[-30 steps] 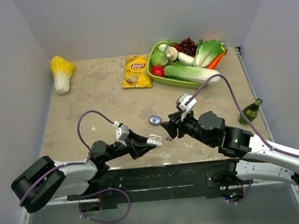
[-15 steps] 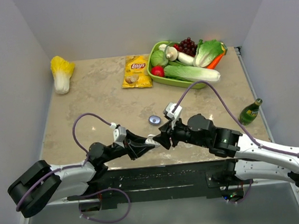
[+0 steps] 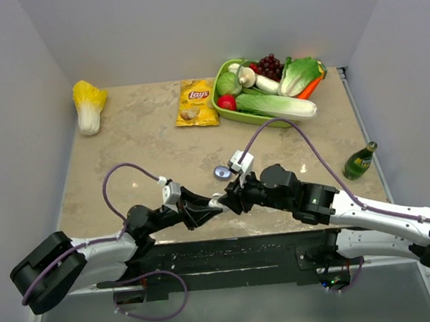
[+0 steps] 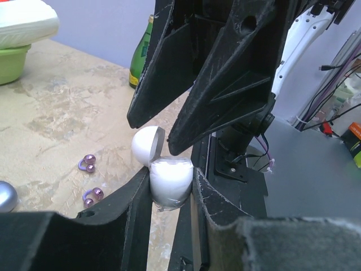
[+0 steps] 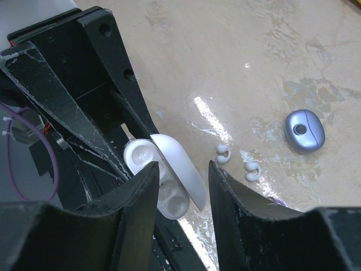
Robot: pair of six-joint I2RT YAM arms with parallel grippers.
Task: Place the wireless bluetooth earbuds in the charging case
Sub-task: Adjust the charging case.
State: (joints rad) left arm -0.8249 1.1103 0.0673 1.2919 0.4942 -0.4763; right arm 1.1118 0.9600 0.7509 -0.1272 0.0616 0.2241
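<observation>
Left claw [image 3: 217, 200] clamps white charging case [image 4: 169, 185] | right claw [image 5: 181, 169] part-open | right wrist only: white earbuds [image 5: 223, 153]

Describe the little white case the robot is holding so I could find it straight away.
Start at the near edge of the marble table, in the middle, where the left gripper faces the right gripper. The left one is shut on a small white case. Unlike the bluish case lying closed on the table, it is white with its lid flipped open.
</observation>
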